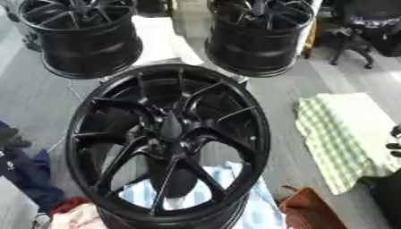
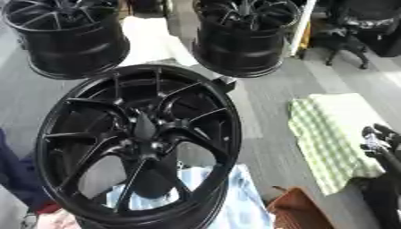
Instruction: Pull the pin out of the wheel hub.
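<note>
The black wheel hub faces up at me; my right hand, at three o'clock, holds nothing, fingers mostly open.

head stereo pair, looking steeply down, close on black multi-spoke alloy wheel, both views share it, right eye offset rightward

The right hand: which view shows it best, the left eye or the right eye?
The right eye view. There the right hand shows at the right edge beside the green checked cloth, dark fingers raised. The left eye view shows only a dark sliver at its right edge.
</note>
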